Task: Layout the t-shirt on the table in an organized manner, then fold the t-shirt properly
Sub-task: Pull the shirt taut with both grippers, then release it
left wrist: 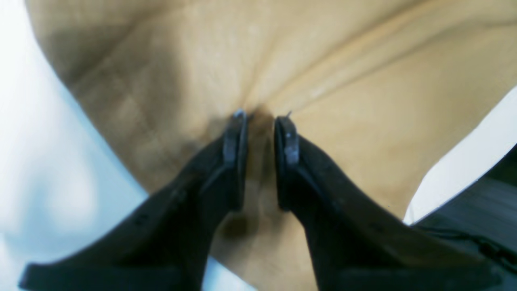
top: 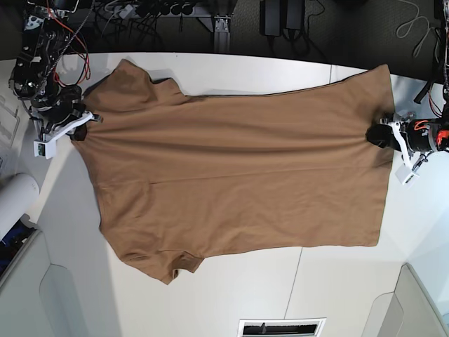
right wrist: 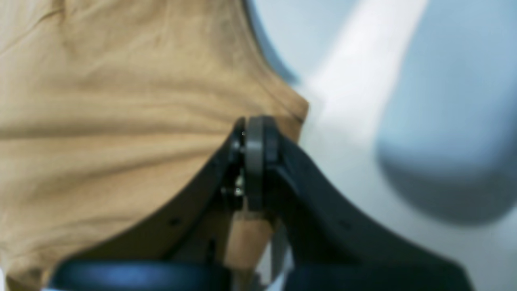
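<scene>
The t-shirt (top: 238,168) lies spread across the table (top: 280,70); the right gripper (right wrist: 254,133) at frame left and the left gripper (left wrist: 260,121) at frame right each pinch its edge.

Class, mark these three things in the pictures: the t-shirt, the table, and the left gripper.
t-shirt (top: 238,175), base view, middle of the spread body.
table (top: 245,288), base view, bare white top below the shirt.
left gripper (left wrist: 260,121), left wrist view, between the tips, on pinched cloth.
</scene>
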Controlling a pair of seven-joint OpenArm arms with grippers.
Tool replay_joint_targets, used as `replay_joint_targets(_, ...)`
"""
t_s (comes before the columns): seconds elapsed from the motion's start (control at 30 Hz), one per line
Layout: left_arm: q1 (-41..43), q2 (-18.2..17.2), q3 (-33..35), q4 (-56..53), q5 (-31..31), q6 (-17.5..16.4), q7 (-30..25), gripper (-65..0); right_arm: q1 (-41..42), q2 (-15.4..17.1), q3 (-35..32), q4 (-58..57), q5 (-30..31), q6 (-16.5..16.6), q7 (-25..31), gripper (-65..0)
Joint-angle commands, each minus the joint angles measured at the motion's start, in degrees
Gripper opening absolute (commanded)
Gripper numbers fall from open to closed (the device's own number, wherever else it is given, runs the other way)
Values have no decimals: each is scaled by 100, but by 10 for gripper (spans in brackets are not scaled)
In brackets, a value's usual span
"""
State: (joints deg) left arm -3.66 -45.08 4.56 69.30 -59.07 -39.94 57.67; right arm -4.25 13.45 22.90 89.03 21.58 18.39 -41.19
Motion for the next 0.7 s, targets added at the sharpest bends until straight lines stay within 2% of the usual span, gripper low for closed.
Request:
replay_joint_targets(0.0, -92, -195, -50, 111, -50, -6, -37, -501, 55, 79, 57, 177, 109, -13, 90, -650)
replay_joint_targets(0.3, -94, -229, -50, 168, -155, -6, -55, -501, 59, 79, 63, 789, 201, -11, 44, -650)
replay_joint_targets(0.5, -168, -238, -50, 168, 109, -6, -579, -501, 111, 66, 61, 767, 199, -11, 549, -650)
replay_joint_targets(0.67, -560, -232, -50, 155, 127, -6, -702, -501, 413, 68, 61, 376, 90, 37, 662, -650)
